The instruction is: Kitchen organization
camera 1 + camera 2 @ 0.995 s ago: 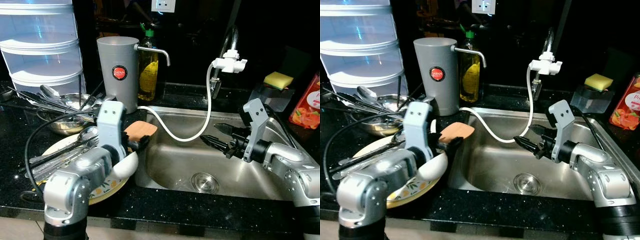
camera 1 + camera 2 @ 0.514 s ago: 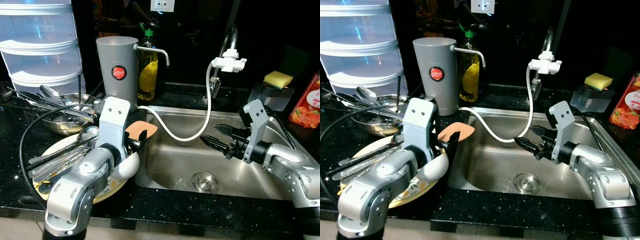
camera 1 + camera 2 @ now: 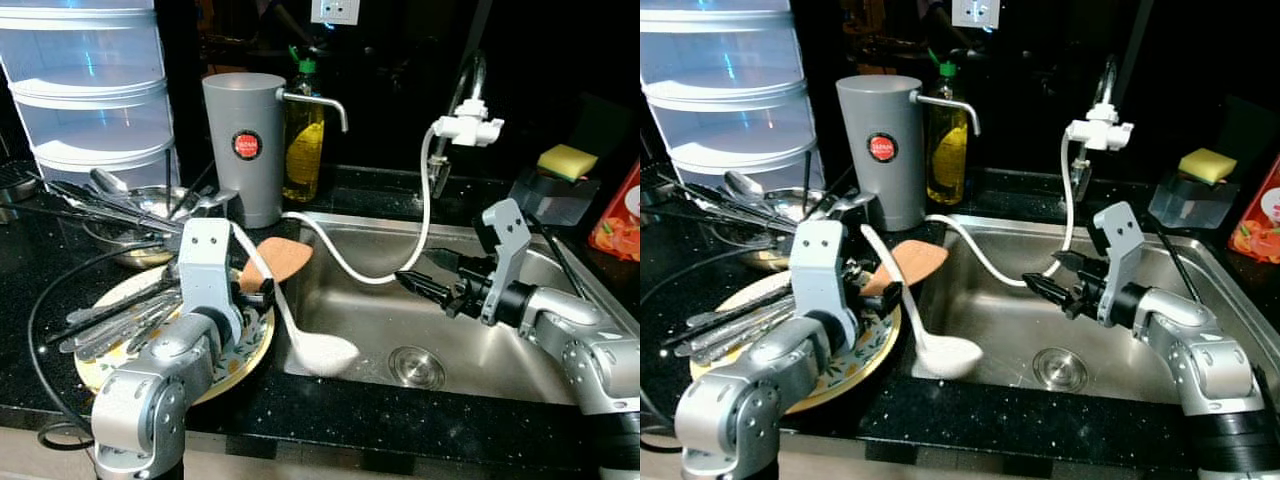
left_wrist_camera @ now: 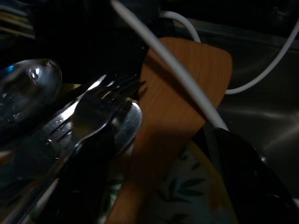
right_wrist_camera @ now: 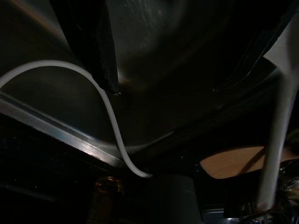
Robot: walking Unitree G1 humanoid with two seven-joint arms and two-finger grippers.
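Now, ladle: the white ladle [image 3: 300, 325] is seen tipped out over the sink [image 3: 560, 385] edge, its bowl at rim height over the basin's near left corner and its handle rising toward the left pincer [image 3: 262, 292]; half a second earlier the bowl was held close against the plate [image 3: 245, 345].
Left pincer: it is set just above the plate rim, beside the ladle's handle; whether the fingers are clamped on the handle cannot be told, since the arm's body hides them.
Wooden spatula: the wooden spatula [image 4: 180, 100] is left lying across the plate, its blade pointing at the sink, with the ladle handle crossing above it.
Cutlery: the spoons and forks [image 3: 120, 320] are left piled on the plate, untouched.
Right pincer: the right pincer [image 3: 425, 285] is held open and empty over the basin, near the white hose [image 3: 425, 215], well apart from the ladle.
Meaning for the task: the ladle is judged to be partway over the sink; the sorting is barely begun, as the rest of the plate's load has not yet been dealt with.
Risk: the ladle could slide down the basin wall if it is released from this lean.
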